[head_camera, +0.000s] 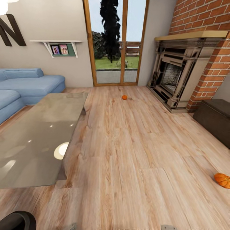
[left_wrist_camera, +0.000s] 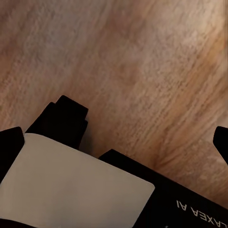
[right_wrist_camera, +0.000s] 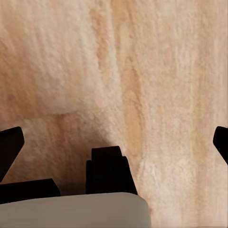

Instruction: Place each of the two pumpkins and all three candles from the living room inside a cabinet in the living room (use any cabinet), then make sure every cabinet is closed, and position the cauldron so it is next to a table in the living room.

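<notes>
Two pumpkins are seen on the wood floor (head_camera: pixel 134 143): one (head_camera: pixel 124 97) far off, one (head_camera: pixel 222 180) near. Both grippers (left_wrist_camera: pixel 114 137) (right_wrist_camera: pixel 114 142) are spread wide.

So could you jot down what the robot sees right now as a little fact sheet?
Room: living room with light wood plank floor
Near pumpkin: small ribbed orange pumpkin on the floor, at the right edge
Far pumpkin: small orange pumpkin on the floor near the glass doors
Table: low glass-topped table on the left
Cabinet: low dark brown wood cabinet beside the ornate beige fireplace
Sofa: blue sofa
Fingers: both pairs apart, holding nothing
</notes>
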`<state>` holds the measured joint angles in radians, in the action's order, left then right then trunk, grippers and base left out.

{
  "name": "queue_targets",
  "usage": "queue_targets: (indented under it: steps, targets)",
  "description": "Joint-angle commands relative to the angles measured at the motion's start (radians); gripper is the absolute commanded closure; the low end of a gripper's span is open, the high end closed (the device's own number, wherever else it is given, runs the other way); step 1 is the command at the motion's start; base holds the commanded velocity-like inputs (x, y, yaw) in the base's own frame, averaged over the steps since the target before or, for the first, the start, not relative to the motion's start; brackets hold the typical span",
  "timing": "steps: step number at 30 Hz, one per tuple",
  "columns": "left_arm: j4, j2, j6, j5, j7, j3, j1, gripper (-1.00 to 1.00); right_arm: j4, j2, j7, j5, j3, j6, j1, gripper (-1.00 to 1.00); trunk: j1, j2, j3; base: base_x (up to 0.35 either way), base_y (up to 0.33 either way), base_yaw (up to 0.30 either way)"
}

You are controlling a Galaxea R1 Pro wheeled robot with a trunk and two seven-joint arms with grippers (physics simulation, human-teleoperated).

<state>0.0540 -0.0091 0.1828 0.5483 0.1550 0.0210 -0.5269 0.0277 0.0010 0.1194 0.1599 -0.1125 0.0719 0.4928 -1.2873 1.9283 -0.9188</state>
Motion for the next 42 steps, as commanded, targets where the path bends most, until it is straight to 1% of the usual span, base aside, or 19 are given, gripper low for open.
queue_targets:
  steps: [1,2,4,5,8,12,14,15,16,20,23,24,26,31,35,42]
  targets:
    - [0.0,0.0,0.002,0.001,0.003,0.002,-0.001,-1.0,0.001,0.0,0.001,0.01,-0.009,0.002,0.001,-1.0,0.0,0.0,-0.002,0.0,0.0,-0.224]
    - [-0.001,0.002,0.002,0.002,0.001,0.003,-0.001,-1.0,0.001,-0.001,0.0,0.01,-0.009,0.002,0.001,-1.0,0.0,0.0,-0.003,0.0,0.0,-0.227]
    - [-0.001,0.002,0.002,0.002,0.001,0.004,-0.001,-1.0,0.001,-0.001,-0.001,0.01,-0.009,0.001,0.001,-1.0,0.008,-0.014,0.001,0.0,0.0,-0.228]
    - [-0.002,0.01,0.001,0.001,0.001,0.003,-0.001,-1.0,0.001,-0.001,-0.001,0.01,-0.009,0.0,0.001,-1.0,0.012,-0.021,0.003,0.0,0.0,-0.23]
    - [-0.002,0.02,0.002,0.002,0.001,0.002,-0.001,-1.0,0.001,-0.001,-0.001,0.01,-0.009,0.001,0.001,-1.0,0.023,-0.042,0.009,0.0,0.0,-0.229]
    - [0.0,0.021,0.011,0.004,0.007,0.002,-0.001,-1.0,0.001,-0.002,-0.001,0.01,-0.009,0.001,0.001,-1.0,0.038,-0.07,0.017,0.0,0.0,-0.213]
    - [0.001,0.022,0.012,0.004,0.022,0.002,-0.001,-1.0,0.002,-0.002,-0.001,0.009,-0.01,0.0,0.001,-1.0,0.046,-0.084,0.021,0.0,0.0,-0.198]
    - [0.001,0.021,0.012,0.004,0.058,0.002,-0.001,-1.0,0.003,-0.001,0.0,0.009,-0.011,0.0,0.001,-1.0,0.05,-0.091,0.023,0.0,0.0,-0.198]
    - [0.0,0.021,0.012,0.004,0.074,0.002,-0.001,-1.0,0.003,-0.001,0.0,0.009,-0.011,0.0,0.001,-1.0,0.054,-0.098,0.025,0.0,0.0,-0.2]
    - [0.0,0.018,0.012,0.005,0.105,0.002,-0.001,-1.0,0.005,-0.001,0.0,0.004,-0.012,0.0,0.0,-1.0,0.069,-0.126,0.033,0.0,0.0,-0.187]
    - [0.001,0.014,0.012,0.005,0.11,0.002,-0.001,-1.0,0.005,-0.001,-0.002,-0.002,-0.013,0.0,-0.004,-1.0,0.081,-0.147,0.041,0.0,0.0,-0.044]
    - [-0.005,0.019,0.006,0.004,0.105,0.008,0.001,-1.0,-0.001,-0.005,-0.007,0.002,-0.01,-0.006,0.002,-1.0,0.081,-0.146,0.041,0.0,0.0,0.0]
    - [-0.016,0.019,-0.003,0.004,0.103,0.019,0.003,-1.0,-0.007,-0.006,-0.011,0.003,-0.009,-0.017,0.013,-1.0,0.081,-0.146,0.041,0.0,0.0,0.0]
    - [-0.044,0.011,-0.016,0.004,0.099,0.02,0.005,-1.0,-0.019,-0.002,-0.009,0.008,-0.002,-0.03,0.041,-1.0,0.081,-0.146,0.041,0.0,0.0,0.0]
    - [-0.067,0.008,-0.019,0.004,0.098,0.02,0.005,-1.0,-0.021,0.0,-0.009,0.008,-0.001,-0.032,0.044,-1.0,0.081,-0.146,0.041,0.0,0.0,-0.008]
    - [-0.087,0.011,-0.02,0.003,0.098,0.02,0.005,-1.0,-0.022,-0.001,-0.008,0.016,0.002,-0.032,0.044,-1.0,0.081,-0.146,0.046,0.0,0.0,-0.277]
